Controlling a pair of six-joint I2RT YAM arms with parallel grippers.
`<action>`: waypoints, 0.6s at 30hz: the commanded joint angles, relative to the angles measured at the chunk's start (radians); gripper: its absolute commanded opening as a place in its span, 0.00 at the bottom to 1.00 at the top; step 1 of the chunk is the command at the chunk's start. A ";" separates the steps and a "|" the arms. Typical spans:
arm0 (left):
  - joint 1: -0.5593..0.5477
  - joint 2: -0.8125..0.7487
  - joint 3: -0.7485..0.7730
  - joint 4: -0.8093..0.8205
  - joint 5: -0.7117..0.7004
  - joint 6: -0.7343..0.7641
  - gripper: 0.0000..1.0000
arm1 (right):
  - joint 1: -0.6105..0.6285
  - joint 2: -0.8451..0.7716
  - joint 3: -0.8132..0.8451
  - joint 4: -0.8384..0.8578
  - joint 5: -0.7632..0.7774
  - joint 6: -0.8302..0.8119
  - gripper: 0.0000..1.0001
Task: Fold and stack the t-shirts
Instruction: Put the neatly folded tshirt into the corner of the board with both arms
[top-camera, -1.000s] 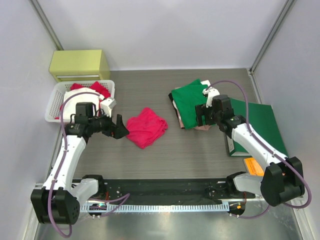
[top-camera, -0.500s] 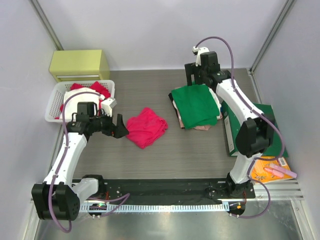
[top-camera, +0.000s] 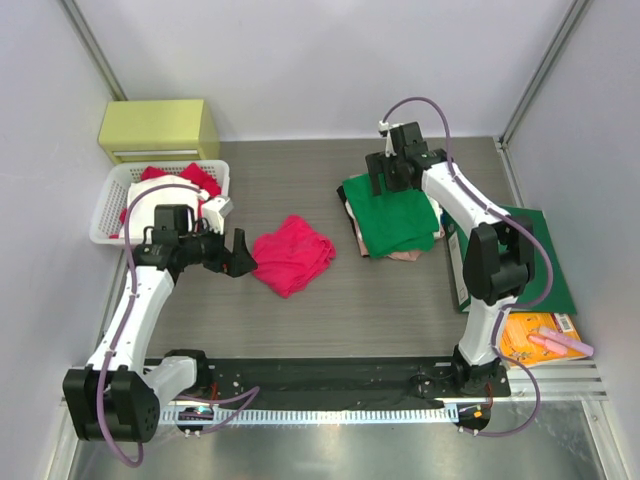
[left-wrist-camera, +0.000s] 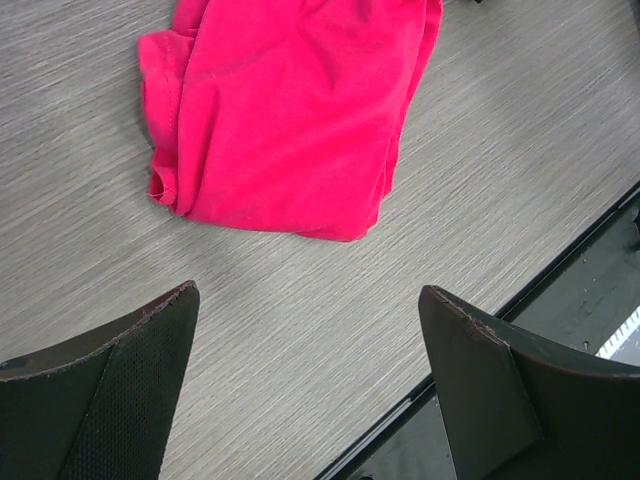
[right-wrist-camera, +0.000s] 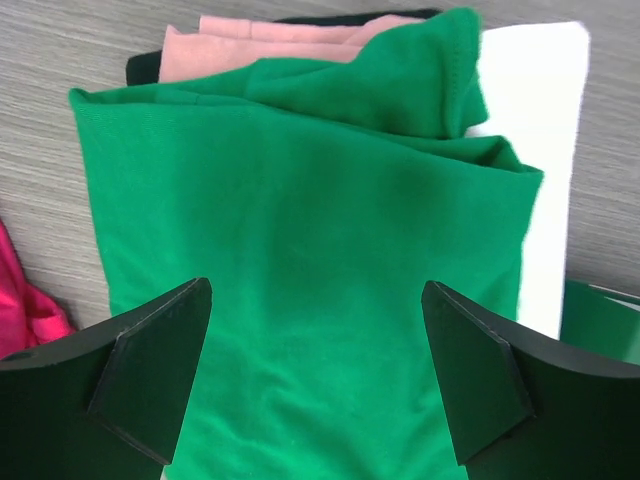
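A crumpled pinkish-red t-shirt (top-camera: 292, 255) (left-wrist-camera: 290, 110) lies mid-table. My left gripper (top-camera: 243, 256) (left-wrist-camera: 310, 288) hovers just left of it, open, with only bare table between its fingers. On the right, a folded green t-shirt (top-camera: 392, 212) (right-wrist-camera: 300, 270) tops a stack. A pale beige-pink t-shirt (top-camera: 405, 256) (right-wrist-camera: 260, 45) and a dark layer peek out beneath it. My right gripper (top-camera: 388, 185) (right-wrist-camera: 317, 284) hangs open over the far part of the green t-shirt and holds nothing.
A white basket (top-camera: 105, 215) with red and white cloth stands at the left, with a yellow-green box (top-camera: 160, 128) behind it. A dark-green folder (top-camera: 540, 250) lies right of the stack, and an orange packet (top-camera: 535, 335) sits near the right front. A black rail (top-camera: 320, 380) runs along the near edge.
My right arm swung from the near right side of the stack up to the back of the table, then came down over the far part of the green t-shirt. The left arm stayed still.
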 joint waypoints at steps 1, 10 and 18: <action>0.000 -0.009 -0.002 0.028 0.017 0.015 0.91 | -0.012 0.098 0.000 0.009 -0.037 0.034 0.93; 0.000 -0.035 -0.010 0.024 0.007 0.018 0.91 | -0.038 0.219 0.033 -0.035 -0.142 0.080 0.93; -0.002 -0.034 -0.007 0.021 0.007 0.021 0.92 | -0.041 0.182 -0.060 -0.040 -0.152 0.048 0.93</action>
